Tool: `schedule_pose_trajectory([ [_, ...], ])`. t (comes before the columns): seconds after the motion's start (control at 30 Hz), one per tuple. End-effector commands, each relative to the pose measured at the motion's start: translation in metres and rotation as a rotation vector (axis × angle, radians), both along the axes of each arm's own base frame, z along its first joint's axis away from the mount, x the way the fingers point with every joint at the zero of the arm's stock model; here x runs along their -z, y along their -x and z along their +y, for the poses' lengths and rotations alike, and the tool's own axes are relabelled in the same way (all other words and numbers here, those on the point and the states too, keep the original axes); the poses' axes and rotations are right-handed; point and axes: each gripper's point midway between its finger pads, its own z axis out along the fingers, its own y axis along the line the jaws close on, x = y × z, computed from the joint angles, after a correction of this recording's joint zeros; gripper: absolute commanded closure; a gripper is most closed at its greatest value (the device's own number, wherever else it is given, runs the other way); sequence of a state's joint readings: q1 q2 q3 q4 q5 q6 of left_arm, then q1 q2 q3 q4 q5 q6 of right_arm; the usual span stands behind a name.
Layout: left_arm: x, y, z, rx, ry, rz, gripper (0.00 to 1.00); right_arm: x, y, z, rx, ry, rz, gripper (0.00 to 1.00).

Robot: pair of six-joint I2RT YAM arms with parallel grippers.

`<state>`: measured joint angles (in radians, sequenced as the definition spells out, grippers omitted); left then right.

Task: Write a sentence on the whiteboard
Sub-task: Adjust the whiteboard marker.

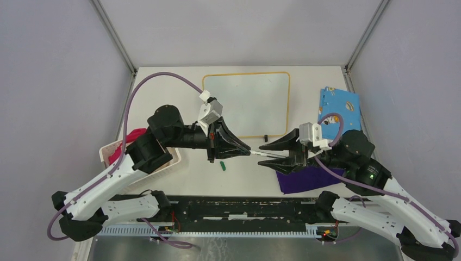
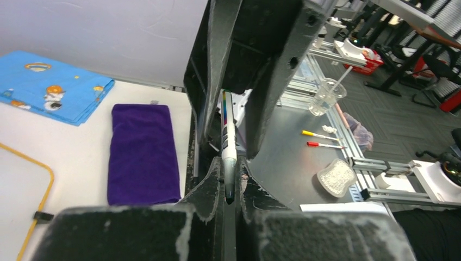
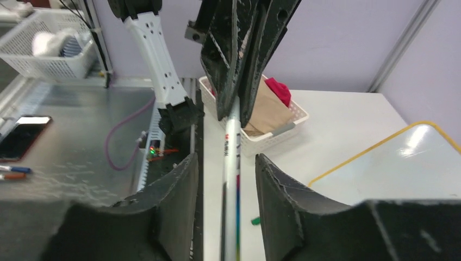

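While your left gripper (image 2: 228,187) clamps one end of the marker (image 2: 227,141) and the right gripper (image 3: 225,174) stands released around its barrel, you look mid-handover, just off the blank whiteboard's (image 1: 247,103) near edge. Next, back the right clear, then bring the nib onto the whiteboard.

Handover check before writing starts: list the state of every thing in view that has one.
left gripper: shut on one end of the marker
right gripper: open, fingers either side of the marker
marker: level above the table, held by the left gripper alone
whiteboard: lying flat, no writing visible
green cap: off, lying on the table
purple cloth: folded
blue patterned cloth: folded
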<state>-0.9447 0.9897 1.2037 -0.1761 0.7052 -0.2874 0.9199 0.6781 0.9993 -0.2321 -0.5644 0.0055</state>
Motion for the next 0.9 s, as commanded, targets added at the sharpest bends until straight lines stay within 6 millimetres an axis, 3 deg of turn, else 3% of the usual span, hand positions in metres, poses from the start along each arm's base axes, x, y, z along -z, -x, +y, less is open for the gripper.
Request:
schedule_pose_trajectory([
  [0.0, -0.015, -0.006, 0.007, -0.082, 0.067, -0.024, 0.98, -0.031, 0.008, -0.006, -0.015, -0.116, -0.041, 0.45],
  [0.1, -0.018, -0.014, 0.014, -0.156, 0.108, -0.027, 0.98, -0.038, 0.006, -0.01, 0.017, -0.159, -0.027, 0.36],
  [0.23, -0.028, -0.021, 0.029, -0.251, 0.204, -0.021, 0.98, -0.049, -0.002, -0.015, 0.074, -0.25, 0.014, 0.32],
  [0.6, -0.064, -0.009, 0.063, -0.305, 0.406, -0.036, 0.98, -0.068, -0.013, -0.016, 0.111, -0.406, 0.131, 0.29],
  [0.87, -0.074, -0.002, 0.067, -0.28, 0.439, -0.038, 0.98, -0.082, -0.014, -0.007, 0.069, -0.454, 0.194, 0.28],
])
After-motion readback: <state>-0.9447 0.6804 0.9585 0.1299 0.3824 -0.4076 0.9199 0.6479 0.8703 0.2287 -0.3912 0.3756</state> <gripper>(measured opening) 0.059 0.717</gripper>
